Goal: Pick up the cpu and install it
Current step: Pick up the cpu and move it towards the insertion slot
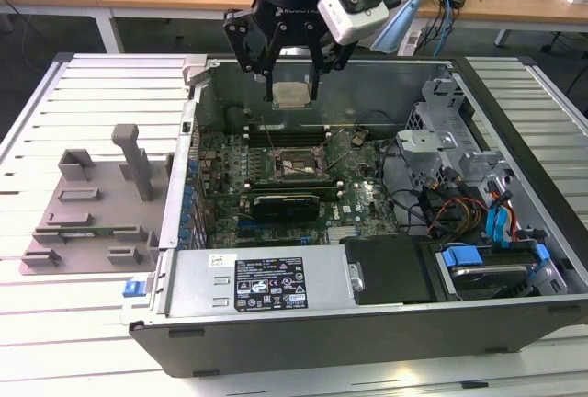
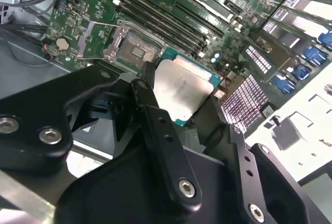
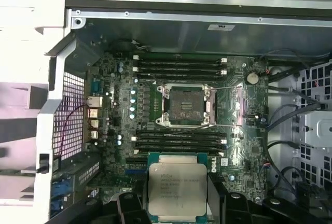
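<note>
The gripper [image 1: 292, 96], jaws narrowed onto two opposite edges of the cpu [image 3: 178, 190], holds it flat, metal top up, clear above the motherboard [image 3: 115, 130] inside the computer case [image 1: 322, 342], presumably to meet the open, empty socket [image 3: 185, 105] squarely.

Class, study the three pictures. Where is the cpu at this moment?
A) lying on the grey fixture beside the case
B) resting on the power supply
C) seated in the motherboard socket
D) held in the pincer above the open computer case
D: the pincer grips the cpu by its edges in mid-air, and the socket below it is open and empty.
</note>
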{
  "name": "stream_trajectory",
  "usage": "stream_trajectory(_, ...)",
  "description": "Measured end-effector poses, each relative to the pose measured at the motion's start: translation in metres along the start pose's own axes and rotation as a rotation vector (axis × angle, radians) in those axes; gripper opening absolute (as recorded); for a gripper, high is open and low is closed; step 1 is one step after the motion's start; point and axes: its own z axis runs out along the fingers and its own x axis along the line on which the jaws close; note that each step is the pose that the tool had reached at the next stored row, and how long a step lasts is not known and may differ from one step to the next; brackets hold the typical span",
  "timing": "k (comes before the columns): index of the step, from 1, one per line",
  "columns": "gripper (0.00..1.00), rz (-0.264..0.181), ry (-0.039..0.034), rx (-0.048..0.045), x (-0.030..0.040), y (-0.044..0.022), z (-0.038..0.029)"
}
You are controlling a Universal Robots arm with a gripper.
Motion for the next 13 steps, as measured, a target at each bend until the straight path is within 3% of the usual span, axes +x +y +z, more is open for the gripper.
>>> stream_trajectory(13, 0.55, 0.000, 0.0000, 0.0000, 0.0002, 0.0009, 0.0233)
